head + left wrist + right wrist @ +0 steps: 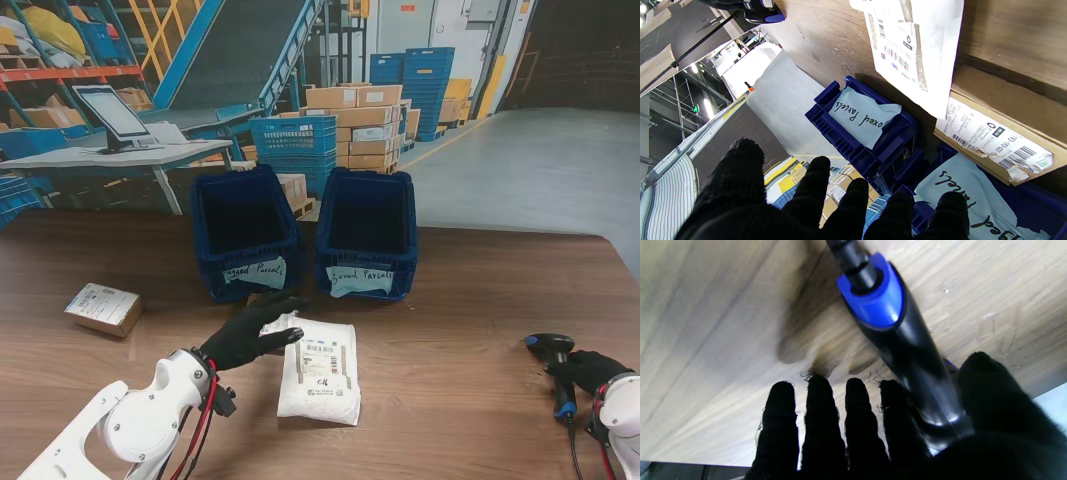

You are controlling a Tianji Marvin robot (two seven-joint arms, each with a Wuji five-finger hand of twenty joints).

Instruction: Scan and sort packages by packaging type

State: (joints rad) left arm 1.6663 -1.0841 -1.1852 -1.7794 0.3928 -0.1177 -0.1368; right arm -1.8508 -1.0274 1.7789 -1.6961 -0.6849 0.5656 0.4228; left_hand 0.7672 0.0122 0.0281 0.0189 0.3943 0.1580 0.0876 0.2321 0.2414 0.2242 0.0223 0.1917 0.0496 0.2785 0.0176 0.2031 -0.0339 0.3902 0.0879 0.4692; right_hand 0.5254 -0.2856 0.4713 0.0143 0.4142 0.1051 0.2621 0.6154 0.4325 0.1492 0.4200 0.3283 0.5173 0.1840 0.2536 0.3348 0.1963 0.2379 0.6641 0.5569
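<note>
White poly mailer [320, 370] lies flat on the bench [450, 330], near centre, label up, just near of the two blue bins. Left bin [243, 232] tagged "Bagged Parcels", right bin [367, 232] "Boxed Parcels". Small cardboard box [103, 308] sits well apart at far left.

My left hand [250, 335] hovers at the mailer's far-left corner, fingers [813, 190] spread, holding nothing; contact with the bag unclear.

My right hand [590, 372] rests at the barcode scanner [556, 365] at right. Thumb and fingers flank the handle; they do not grip it; whether they are closing, I cannot tell.

Judgement: mailer looks light, soft, slick and floppy. Best to pinch an edge or corner, clear of the barcode; expect sag.
</note>
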